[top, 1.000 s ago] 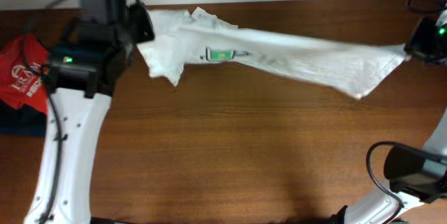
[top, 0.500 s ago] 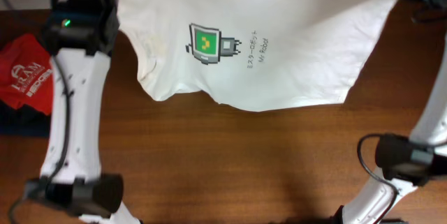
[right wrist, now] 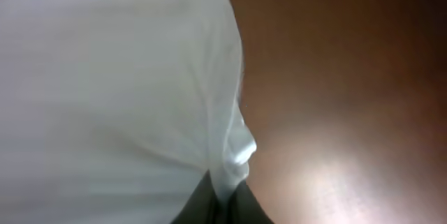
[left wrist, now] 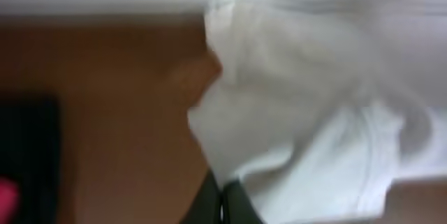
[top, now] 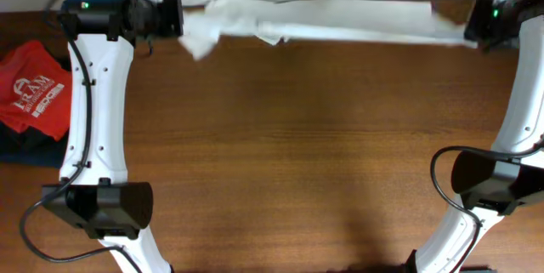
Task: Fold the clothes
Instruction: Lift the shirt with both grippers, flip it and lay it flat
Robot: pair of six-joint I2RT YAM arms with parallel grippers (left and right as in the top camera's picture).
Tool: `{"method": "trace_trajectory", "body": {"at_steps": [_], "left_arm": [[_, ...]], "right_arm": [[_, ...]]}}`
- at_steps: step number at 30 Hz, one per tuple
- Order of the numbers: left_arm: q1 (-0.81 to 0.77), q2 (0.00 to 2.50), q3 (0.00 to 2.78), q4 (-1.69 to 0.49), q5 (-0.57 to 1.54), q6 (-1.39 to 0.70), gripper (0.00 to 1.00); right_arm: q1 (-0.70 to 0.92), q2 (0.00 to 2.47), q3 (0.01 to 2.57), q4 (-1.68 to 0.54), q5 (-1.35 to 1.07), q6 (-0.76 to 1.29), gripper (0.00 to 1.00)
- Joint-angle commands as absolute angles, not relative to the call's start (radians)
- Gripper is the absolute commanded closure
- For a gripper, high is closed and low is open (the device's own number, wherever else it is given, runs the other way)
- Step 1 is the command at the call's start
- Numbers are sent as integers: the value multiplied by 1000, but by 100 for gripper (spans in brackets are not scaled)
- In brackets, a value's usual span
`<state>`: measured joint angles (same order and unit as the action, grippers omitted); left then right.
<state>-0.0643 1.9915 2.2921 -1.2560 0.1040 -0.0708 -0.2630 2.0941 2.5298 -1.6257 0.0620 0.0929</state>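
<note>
The white T-shirt (top: 331, 19) hangs stretched in a narrow band between my two grippers along the table's far edge; its green print is hidden. My left gripper (top: 180, 19) is shut on the shirt's left end, which bunches beside it. My right gripper (top: 470, 28) is shut on the right end. In the left wrist view the white T-shirt (left wrist: 314, 112) fills the right side and my dark fingers (left wrist: 223, 206) pinch it. In the right wrist view the T-shirt (right wrist: 112, 77) fills the left side, a fold of it clamped between my fingers (right wrist: 223, 199).
A red shirt with white lettering (top: 34, 94) lies at the left edge on a dark garment (top: 21, 150). The brown wooden table (top: 297, 154) spreads in front of the shirt. Both arms' bases stand at the near edge, left (top: 98, 209) and right (top: 484, 188).
A second ago the shirt hung low in a slanted band, then was spread wide showing its print. Now my right gripper is farther back and the shirt is a thin band at the far edge.
</note>
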Motion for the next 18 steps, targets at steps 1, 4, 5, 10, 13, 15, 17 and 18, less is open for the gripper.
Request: {"method": "trace_trajectory", "body": {"at_steps": [1,4,5,10,13,15,17,18], "left_arm": [[-59,1971,2209,-1399,135,-62,99],[-59,1971,1960,-1444,176,-62,99],[-59,1971,1878,-1469,180,-62,99],[-57,1971,1597,-1499,180,-62,100],[-56,1967,1585,-1558,165,-54,99],[-56,1961,1585,-1619,145,-55,99],[-56,1949,1585,-1674,142,-55,99],[-56,1931,1584,-1683,142,-55,99]], "right_arm": [[-270,2101,2383,-1697,133,82,92],[-270,2099,2059,-1699,109,86,96],[-271,2098,1947,-1699,89,87,96],[-288,2003,1618,-1636,86,175,96],[-323,1880,1499,-1604,86,193,96],[-341,1822,1441,-1594,87,193,96],[-342,1816,1391,-1599,90,193,96],[-342,1816,1360,-1586,90,194,96]]}}
